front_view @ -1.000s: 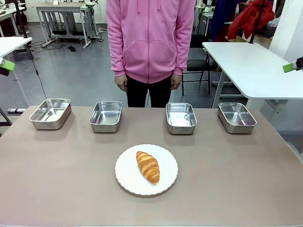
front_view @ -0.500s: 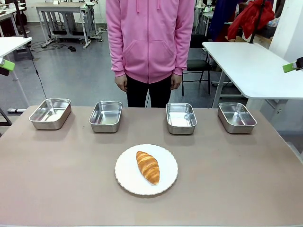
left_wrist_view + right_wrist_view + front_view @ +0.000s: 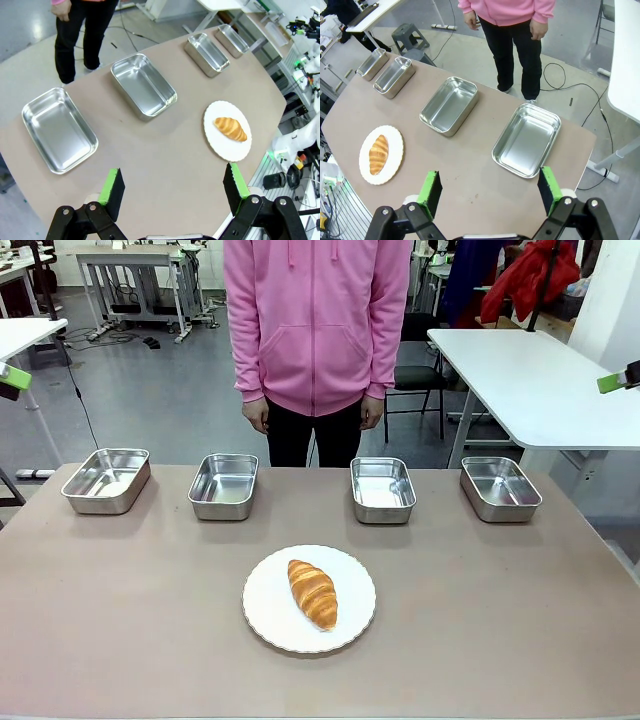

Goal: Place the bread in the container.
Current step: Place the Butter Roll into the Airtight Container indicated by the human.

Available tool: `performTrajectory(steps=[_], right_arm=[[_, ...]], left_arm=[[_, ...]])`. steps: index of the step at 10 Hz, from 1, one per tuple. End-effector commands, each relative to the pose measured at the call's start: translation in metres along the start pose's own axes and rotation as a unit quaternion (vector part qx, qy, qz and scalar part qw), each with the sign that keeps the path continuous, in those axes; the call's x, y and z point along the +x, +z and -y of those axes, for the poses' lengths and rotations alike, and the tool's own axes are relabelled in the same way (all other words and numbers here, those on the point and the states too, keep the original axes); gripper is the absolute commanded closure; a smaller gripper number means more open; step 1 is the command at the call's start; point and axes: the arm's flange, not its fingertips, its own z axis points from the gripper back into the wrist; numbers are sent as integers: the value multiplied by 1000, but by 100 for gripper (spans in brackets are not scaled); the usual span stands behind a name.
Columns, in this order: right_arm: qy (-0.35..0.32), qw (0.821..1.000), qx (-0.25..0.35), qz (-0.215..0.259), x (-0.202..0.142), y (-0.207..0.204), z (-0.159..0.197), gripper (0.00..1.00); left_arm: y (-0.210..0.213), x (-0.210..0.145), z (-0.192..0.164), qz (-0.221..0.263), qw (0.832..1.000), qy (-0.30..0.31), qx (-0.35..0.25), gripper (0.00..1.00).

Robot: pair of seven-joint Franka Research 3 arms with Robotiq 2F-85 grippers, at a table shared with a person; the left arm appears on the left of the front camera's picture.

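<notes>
The bread (image 3: 313,592), a golden-brown croissant, lies on a round white plate (image 3: 270,615) at the table's near middle. Several look-alike steel trays stand empty in a row behind it, from the far-left one (image 3: 106,480) to the far-right one (image 3: 500,488); which is the container I cannot tell. My left gripper (image 3: 173,187) hangs open high above the table's left end, bread (image 3: 231,128) off to its right. My right gripper (image 3: 489,191) is open too, high over the right end, bread (image 3: 379,148) off to its left. Both hold nothing.
A person in a pink hoodie (image 3: 317,320) stands at the far edge, hands hanging at the sides. The two middle trays (image 3: 224,485) (image 3: 382,489) flank the plate's line. Bare tabletop (image 3: 520,610) surrounds the plate. A white table (image 3: 530,380) stands beyond on the right.
</notes>
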Motion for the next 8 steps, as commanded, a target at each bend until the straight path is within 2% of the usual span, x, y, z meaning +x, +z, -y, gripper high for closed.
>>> performTrajectory(steps=[1,8], right_arm=[[0,1000,5,9,0,-1,0,0],[0,1000,5,9,0,-1,0,0]], left_arm=[[2,-1,1,2,1000,-3,-3,0],[2,-1,1,2,1000,-3,-3,0]])
